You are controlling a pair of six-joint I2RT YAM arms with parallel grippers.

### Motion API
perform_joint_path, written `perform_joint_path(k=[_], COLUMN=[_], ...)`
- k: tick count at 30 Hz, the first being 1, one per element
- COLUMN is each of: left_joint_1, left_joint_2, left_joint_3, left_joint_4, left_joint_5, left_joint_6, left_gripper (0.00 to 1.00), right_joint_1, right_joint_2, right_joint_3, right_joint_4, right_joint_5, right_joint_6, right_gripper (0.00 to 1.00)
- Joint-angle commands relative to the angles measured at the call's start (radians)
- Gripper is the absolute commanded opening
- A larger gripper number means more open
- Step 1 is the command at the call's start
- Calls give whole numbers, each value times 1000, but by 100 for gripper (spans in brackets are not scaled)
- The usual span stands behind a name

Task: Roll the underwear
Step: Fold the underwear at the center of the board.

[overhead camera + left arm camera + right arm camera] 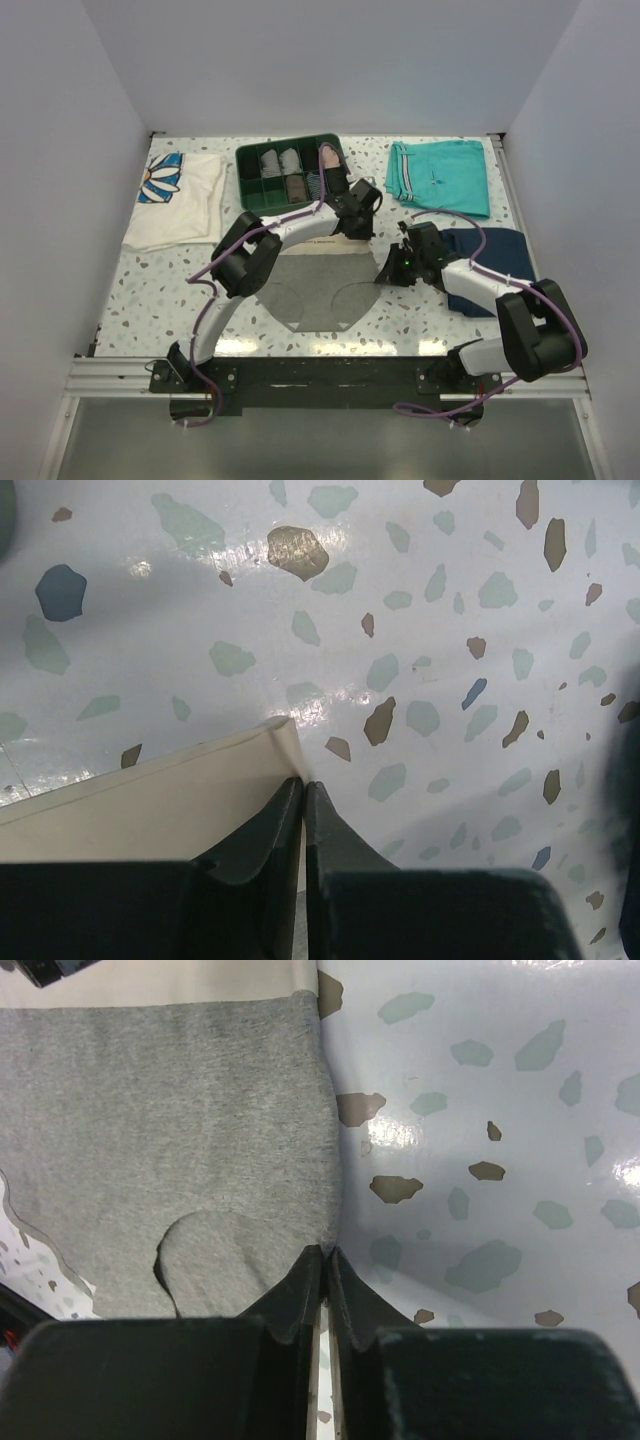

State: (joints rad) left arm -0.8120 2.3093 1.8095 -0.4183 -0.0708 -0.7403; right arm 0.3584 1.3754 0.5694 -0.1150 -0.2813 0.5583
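Observation:
The underwear (315,285) lies spread flat on the terrazzo table in the middle of the top view, grey with a beige waistband along its far edge. My left gripper (357,228) is shut on the waistband's far right corner; the left wrist view shows the beige band (150,800) running into the closed tips (303,785). My right gripper (393,268) is shut on the underwear's right side edge; the right wrist view shows the grey cloth (180,1130) meeting the closed tips (326,1255).
A green divided tray (246,182) holding several rolled garments stands at the back centre. A white T-shirt (175,200) lies at the back left, teal shorts (440,175) at the back right, and a navy folded garment (490,265) beside my right arm.

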Motion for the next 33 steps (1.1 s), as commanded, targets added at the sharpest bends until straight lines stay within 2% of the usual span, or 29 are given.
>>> perform_joint_path(k=[1,5,15,23,28,33], left_joint_1=[-1,-1,-3,-9,-22,-29], left_joint_2=[10,7,-33,-135,-148,-136], left_joint_3=[34,34,27,-33,-29,-7], left_joint_4=[-10,-10,-4,38,76,88], left_joint_5=[8,6,12,35,58,65], left_joint_6=[12,16,21,16,7,12], left_gripper=[9,0,0,0,0,0], right_joint_1=[-4,-6,-4,-6,-6,-7], right_joint_2=[2,-13,-68,-237,-263,-259], right_joint_3=[7,9,40,53,81,116], right_joint_4=[34,18,-66,-248,-344,-393], right_joint_5=[-22,-16,-22,99,195,177], right_joint_6=[-14,-21,-72,-70,-84,-107], right_gripper=[2,0,0,0,0,0])
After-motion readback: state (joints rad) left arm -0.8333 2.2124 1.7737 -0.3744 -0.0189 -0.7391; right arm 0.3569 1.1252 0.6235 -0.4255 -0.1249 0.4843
